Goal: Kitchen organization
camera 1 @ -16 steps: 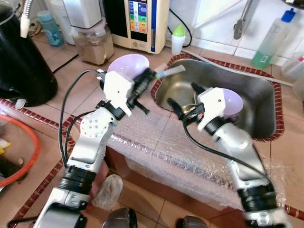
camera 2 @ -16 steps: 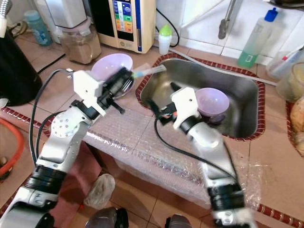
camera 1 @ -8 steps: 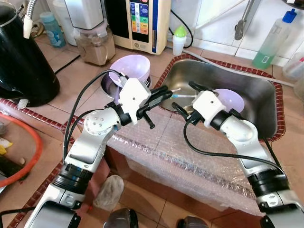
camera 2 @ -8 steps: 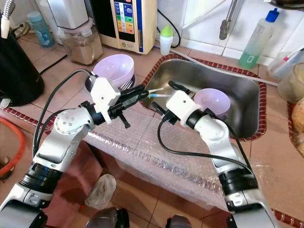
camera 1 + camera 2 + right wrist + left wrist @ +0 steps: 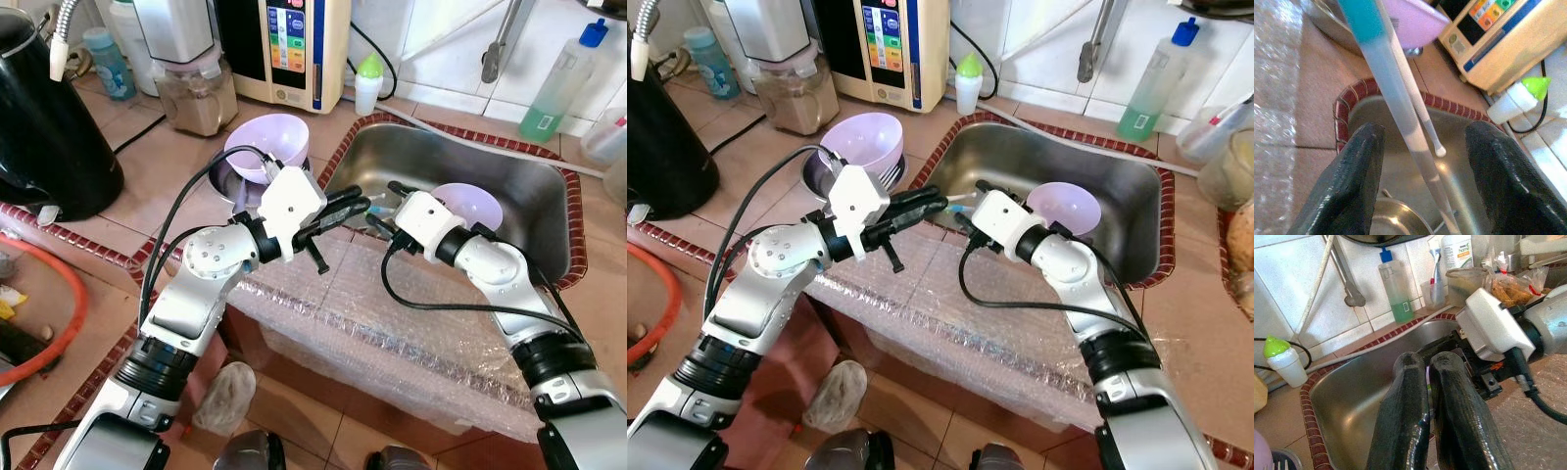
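Note:
My left gripper [image 5: 361,202] is shut on a thin translucent stick with a teal band [image 5: 1396,98], held over the near left rim of the steel sink [image 5: 529,211]. My right gripper [image 5: 384,204] faces it, open, and the right wrist view has the stick passing between its two spread fingers [image 5: 1352,186] without touching them. A thinner white rod with a ball tip [image 5: 1439,152] lies alongside the stick. One purple bowl [image 5: 474,203] sits in the sink behind the right wrist. Another purple bowl [image 5: 266,137] rests on a steel bowl on the counter.
Bubble wrap [image 5: 392,313] drapes over the counter's front edge. A black kettle [image 5: 44,117] stands at the left, with a blender [image 5: 191,69] and a cream appliance [image 5: 294,44] behind. A green-capped bottle [image 5: 367,78] and a soap bottle [image 5: 560,83] flank the sink's far side.
My left gripper carried the stick rightward to the sink rim. The right gripper came toward it, and its fingers now straddle the stick.

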`<state>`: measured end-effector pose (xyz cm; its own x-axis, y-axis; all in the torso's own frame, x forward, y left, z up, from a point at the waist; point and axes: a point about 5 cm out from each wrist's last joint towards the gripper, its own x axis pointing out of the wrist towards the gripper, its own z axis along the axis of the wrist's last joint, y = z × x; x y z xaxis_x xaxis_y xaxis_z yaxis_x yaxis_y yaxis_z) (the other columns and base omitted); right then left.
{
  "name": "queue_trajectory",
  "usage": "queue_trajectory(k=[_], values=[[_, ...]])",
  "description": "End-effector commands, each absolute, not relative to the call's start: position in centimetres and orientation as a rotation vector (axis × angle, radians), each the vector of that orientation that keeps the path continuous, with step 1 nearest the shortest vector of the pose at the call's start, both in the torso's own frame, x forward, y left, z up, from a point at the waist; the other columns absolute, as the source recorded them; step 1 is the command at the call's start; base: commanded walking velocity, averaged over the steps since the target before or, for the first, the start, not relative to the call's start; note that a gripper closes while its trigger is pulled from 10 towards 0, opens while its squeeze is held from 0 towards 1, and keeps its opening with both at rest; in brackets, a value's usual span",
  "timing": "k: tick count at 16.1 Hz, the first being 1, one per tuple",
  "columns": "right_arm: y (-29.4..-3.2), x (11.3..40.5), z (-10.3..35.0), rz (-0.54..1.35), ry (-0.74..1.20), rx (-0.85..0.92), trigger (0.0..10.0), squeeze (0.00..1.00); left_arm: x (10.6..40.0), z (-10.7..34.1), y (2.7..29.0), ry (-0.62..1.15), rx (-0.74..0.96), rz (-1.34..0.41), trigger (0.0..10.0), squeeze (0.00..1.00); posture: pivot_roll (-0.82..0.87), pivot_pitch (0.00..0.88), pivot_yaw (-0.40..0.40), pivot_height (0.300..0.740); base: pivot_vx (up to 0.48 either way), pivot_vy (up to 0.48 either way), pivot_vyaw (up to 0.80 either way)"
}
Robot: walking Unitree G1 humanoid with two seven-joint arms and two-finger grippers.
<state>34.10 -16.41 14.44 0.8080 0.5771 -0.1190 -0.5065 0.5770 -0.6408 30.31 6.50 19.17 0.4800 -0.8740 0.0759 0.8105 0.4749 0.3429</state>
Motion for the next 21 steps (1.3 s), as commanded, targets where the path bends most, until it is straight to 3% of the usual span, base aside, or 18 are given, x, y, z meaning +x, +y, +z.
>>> queue_trajectory(k=[1, 10, 18, 20, 21], values=[[-16.3, 34.6, 14.7, 0.617, -0.112, -0.733, 0.0, 0.0, 30.2, 19.5, 6.6, -0.265, 0.328, -1.054, 0.0, 0.0, -0.08, 0.015, 0.036, 0.74, 0.0, 0.0, 0.0], [-15.8, 36.3, 14.2, 0.524, -0.063, -0.658, 0.0, 0.0, 30.7, 19.9, 7.5, -0.268, 0.358, -1.009, 0.0, 0.0, -0.02, 0.0, 0.014, 0.74, 0.0, 0.0, 0.0], [-14.5, 35.1, 14.9, 0.6, -0.195, -0.554, 0.0, 0.0, 31.1, 18.4, 8.3, -0.23, 0.366, -0.956, 0.0, 0.0, -0.02, 0.0, 0.002, 0.74, 0.0, 0.0, 0.0], [-14.7, 34.8, 14.6, 0.602, -0.199, -0.558, 0.0, 0.0, 31.2, 17.9, 8.1, -0.222, 0.362, -0.948, 1.9, 0.0, -0.04, 0.0, 0.022, 0.74, 0.0, 0.0, 0.0], [-15.0, 34.7, 14.2, 0.586, -0.185, -0.562, 0.0, 0.0, 31.3, 17.6, 8.1, -0.221, 0.376, -0.934, 9.7, 0.0, -0.04, 0.0, 0.015, 0.74, 0.0, 0.0, 0.0]])
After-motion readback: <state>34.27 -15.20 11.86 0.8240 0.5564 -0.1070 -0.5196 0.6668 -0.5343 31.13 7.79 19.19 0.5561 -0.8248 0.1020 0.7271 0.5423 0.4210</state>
